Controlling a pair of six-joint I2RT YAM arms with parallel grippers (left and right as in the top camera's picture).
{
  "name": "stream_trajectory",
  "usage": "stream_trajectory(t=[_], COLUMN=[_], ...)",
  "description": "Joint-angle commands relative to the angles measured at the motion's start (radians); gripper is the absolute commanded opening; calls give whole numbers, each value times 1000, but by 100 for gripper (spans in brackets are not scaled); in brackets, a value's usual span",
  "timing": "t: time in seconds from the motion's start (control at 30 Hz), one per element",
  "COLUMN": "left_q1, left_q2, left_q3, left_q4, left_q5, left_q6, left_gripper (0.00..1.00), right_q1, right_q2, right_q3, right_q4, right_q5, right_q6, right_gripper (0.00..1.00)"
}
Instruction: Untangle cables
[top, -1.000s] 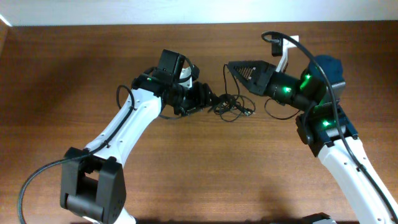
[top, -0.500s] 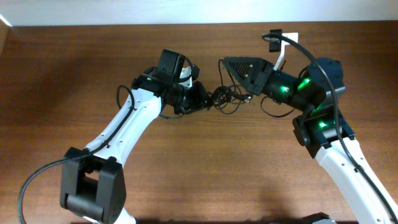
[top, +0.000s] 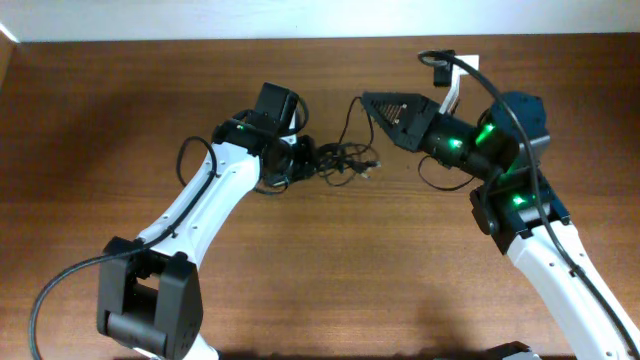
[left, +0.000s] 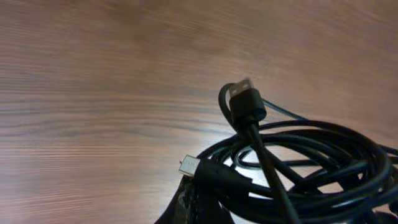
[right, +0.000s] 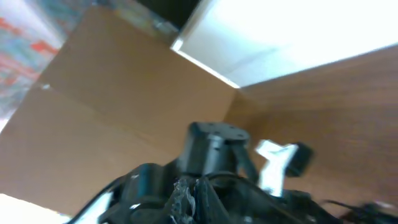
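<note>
The cables (top: 342, 162) form a bunch of thin black cords on the brown table (top: 300, 280), between the two arms. My left gripper (top: 305, 160) is shut on the bunch's left side. In the left wrist view the cables (left: 298, 168) loop over my dark fingers (left: 189, 202), with a silvery USB plug (left: 244, 87) sticking up and a smaller plug (left: 188, 165) near the fingertips. My right gripper (top: 362, 101) hangs behind the bunch, shut, with one thin cord rising to its tip. In the right wrist view its fingers (right: 186, 196) are pressed together, the picture blurred.
A white bracket (top: 452, 90) on the right arm holds its wrist camera. The thicker black arm cables (top: 432, 180) loop beside the left arm (top: 190, 155) and under the right arm. A pale wall runs along the top.
My left gripper has closed on the bunch and drawn it to the left. My right gripper has barely moved, its cord now stretched up from the bunch.
</note>
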Motion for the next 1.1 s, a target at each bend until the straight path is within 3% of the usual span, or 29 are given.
stream_trajectory(t=[0.0,0.2,0.43,0.6,0.8,0.87,1.0,1.07], left_q1=[-2,-2,-2,-2,-2,-2,-2,-2], left_q2=[2,2,2,2,2,2,2,2], left_q3=[12,11,3,2,2,2,2,2], left_q4=[-36,-75,-72,-60,-23,-17,-12,-13], left_q5=[-261,-396,-405,-384,-208,-173,-151,-144], left_q6=[5,5,5,4,4,4,4,4], left_gripper=[0,0,0,4,27,30,47,62], right_q1=[7,-46,-183,-230,-203,-187,-138,-116], right_q2=[-1,-1,-1,8,66,96,158,169], right_q3=[22,22,22,22,22,22,22,22], right_q4=[-80,-342,-603,-680,-653,-610,-410,-261], right_q5=[148,404,575,611,374,230,-115,-266], right_q6=[-52,-75,-150,-150,-150,-150,-183,-182], right_gripper=[4,4,4,4,4,4,4,4])
